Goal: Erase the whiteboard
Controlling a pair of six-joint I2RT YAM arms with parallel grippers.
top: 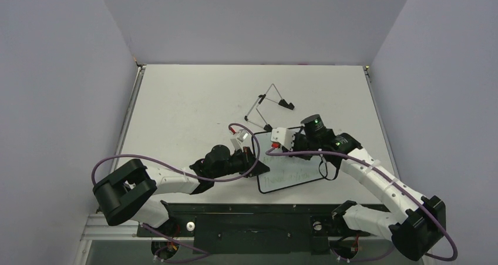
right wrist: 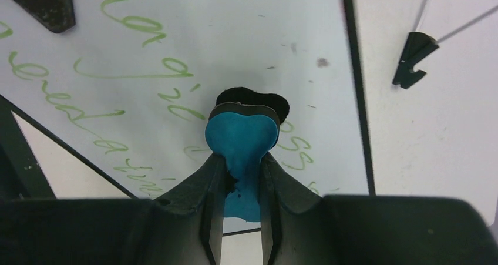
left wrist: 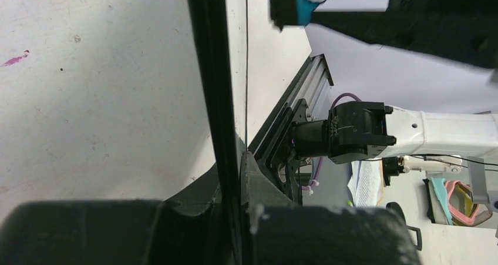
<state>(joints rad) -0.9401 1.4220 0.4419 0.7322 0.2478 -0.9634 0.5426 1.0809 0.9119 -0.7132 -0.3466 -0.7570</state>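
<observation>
My left hand [left wrist: 234, 180] pinches the whiteboard's [top: 290, 177] nine-o'clock edge, right hand [right wrist: 242, 159] clamps the blue eraser [right wrist: 241, 134]; most green writing [right wrist: 135, 71] is unwiped.

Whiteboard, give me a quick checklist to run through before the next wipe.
1. Grip: eraser pinched in right gripper, ok.
2. Hold: left gripper shut on whiteboard edge, ok.
3. Surface: green writing across whiteboard, not ok.
4. Contact: eraser touching whiteboard, cannot tell.
5. Clearance: stand apart from whiteboard, ok.
</observation>
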